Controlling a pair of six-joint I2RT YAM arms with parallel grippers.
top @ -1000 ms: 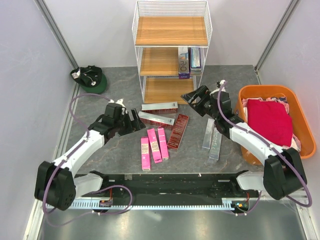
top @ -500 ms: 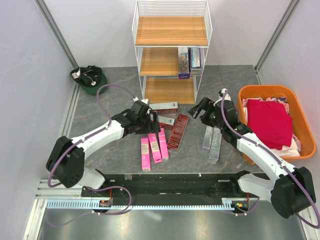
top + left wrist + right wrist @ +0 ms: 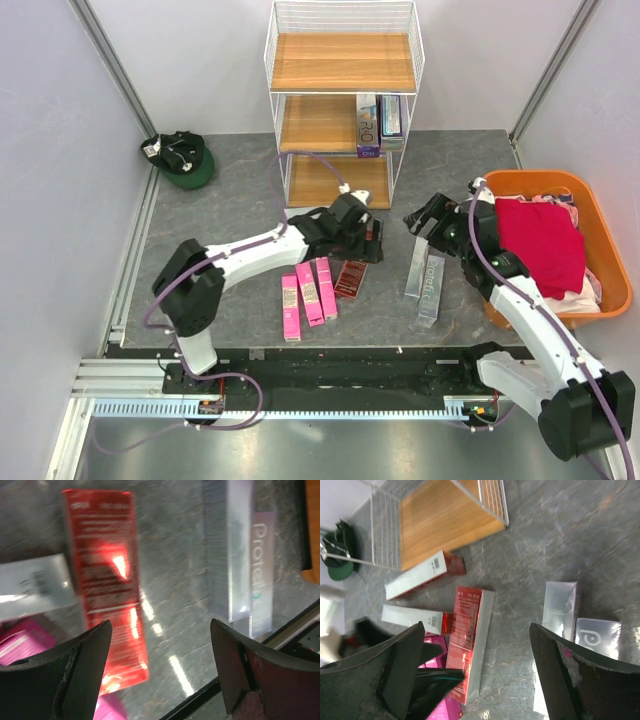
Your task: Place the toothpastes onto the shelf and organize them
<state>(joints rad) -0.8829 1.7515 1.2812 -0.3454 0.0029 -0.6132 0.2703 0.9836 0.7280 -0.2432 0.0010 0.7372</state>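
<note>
Left gripper [image 3: 161,630]: fingers [image 3: 82,665] spread wide with nothing between them, hanging above the grey tabletop [image 3: 175,580]; no contact is visible. One dark red toothpaste box [image 3: 105,590] lies flat directly below, close inside one finger. A pair of silver toothpaste boxes [image 3: 240,565] lies flat, side by side, just beyond the other finger. Pink toothpaste boxes [image 3: 305,292] lie on the near side of this gripper, apart from it. Right gripper [image 3: 476,630]: jaws likewise spread and empty, held above the tabletop beside the same dark red box, with the silver pair just off one finger. Two further boxes, silver on top and dark red on other faces, lie past its other finger, toward the shelf [image 3: 340,100], whose foot stands just beyond both grippers. Two lettered toothpaste boxes [image 3: 378,122] stand upright on the shelf's middle board. The orange tub [image 3: 520,177] sits well to the outer side of the right gripper. Judgement: most of the stock is not yet shelved. Hazards noted: both grippers are close together, so a descent by either risks arm-to-arm contact. The cartons lie flat and look glossy, so a pinch across the width may slip or shove a neighbouring box. A long box carried crosswise could catch the shelf's wire frame.
</note>
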